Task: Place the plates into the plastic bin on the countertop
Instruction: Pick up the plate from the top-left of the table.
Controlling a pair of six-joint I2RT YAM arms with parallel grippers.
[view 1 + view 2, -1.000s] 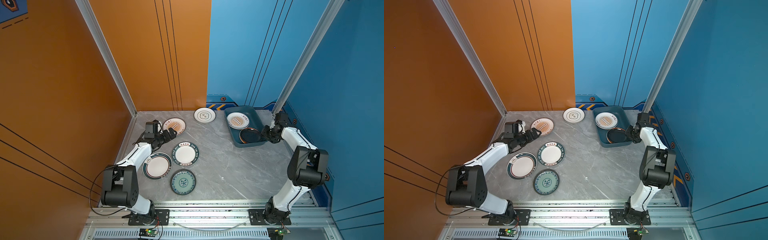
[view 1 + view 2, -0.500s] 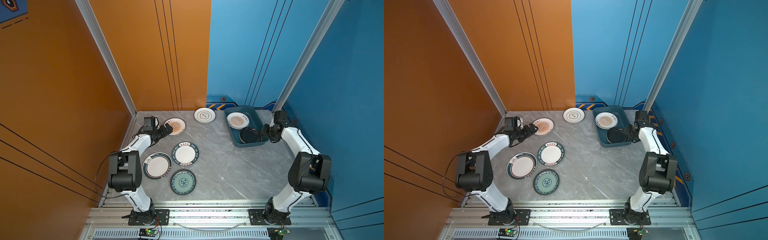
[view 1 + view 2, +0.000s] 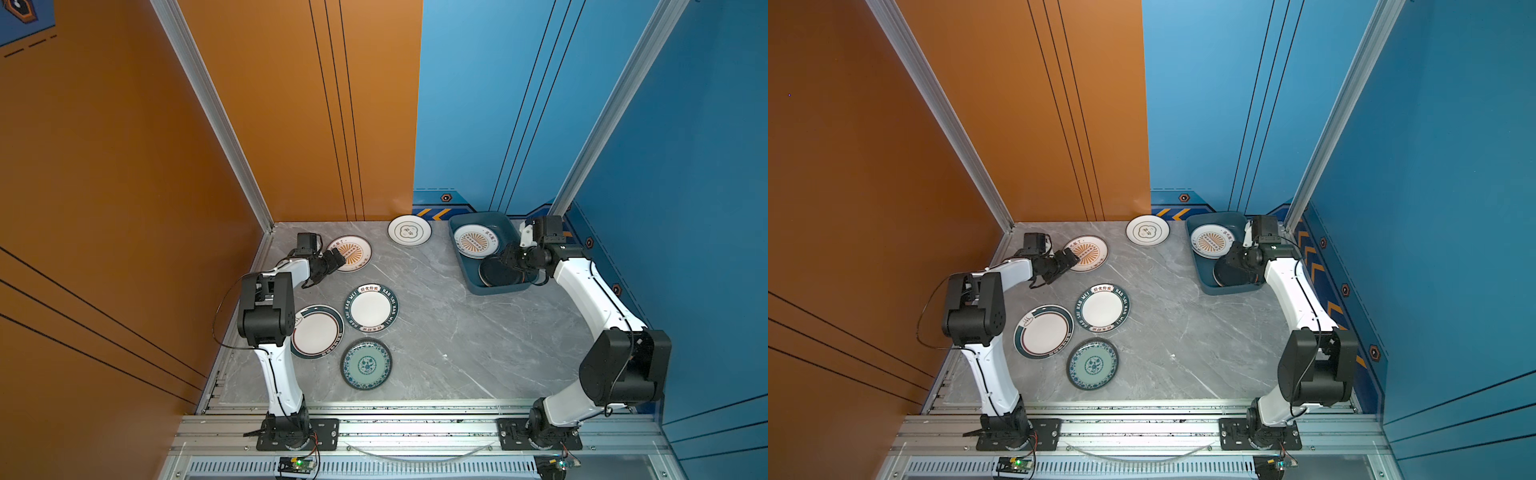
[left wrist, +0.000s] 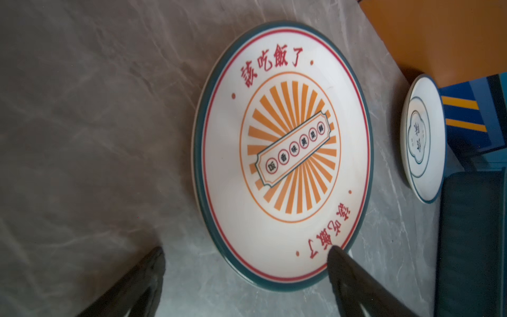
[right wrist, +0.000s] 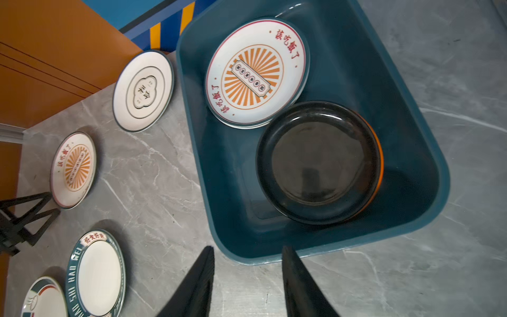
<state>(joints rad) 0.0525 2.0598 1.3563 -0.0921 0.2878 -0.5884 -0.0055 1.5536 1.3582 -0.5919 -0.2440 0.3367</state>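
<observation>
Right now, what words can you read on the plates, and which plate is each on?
"該吃飯了": red, twice on the loose sunburst plate.
"該吃飯了": red, twice on the binned sunburst plate, in the plastic bin.
"HAO SHI HAO WEI": white letters round the green rim of the lettered plate.
Too small to read: both sunburst banners, the red label on the lettered plate, the centre of the cloud plate.
</observation>
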